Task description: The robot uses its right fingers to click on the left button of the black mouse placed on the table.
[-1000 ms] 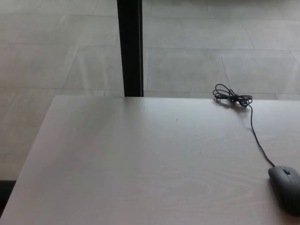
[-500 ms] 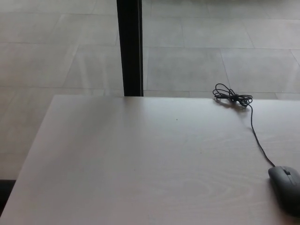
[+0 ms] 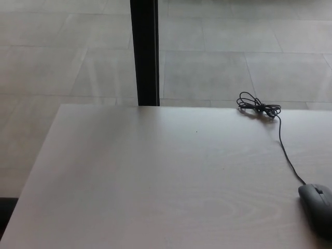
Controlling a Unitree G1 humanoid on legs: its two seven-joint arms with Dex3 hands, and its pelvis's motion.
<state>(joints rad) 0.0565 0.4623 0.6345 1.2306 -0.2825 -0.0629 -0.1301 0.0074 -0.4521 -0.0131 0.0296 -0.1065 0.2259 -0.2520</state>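
since only 1 head view is given, everything comes from it: the black mouse (image 3: 317, 208) sits at the lower right of the frame, cut by the right edge, on the pale table (image 3: 155, 181), with its front toward the top of the frame. its cable (image 3: 286, 155) runs up to a bundled coil (image 3: 258, 108) at the table's far edge, likely tidied to keep slack out of the way. neither hand shows, so their state cannot be told; the click seems not yet begun.
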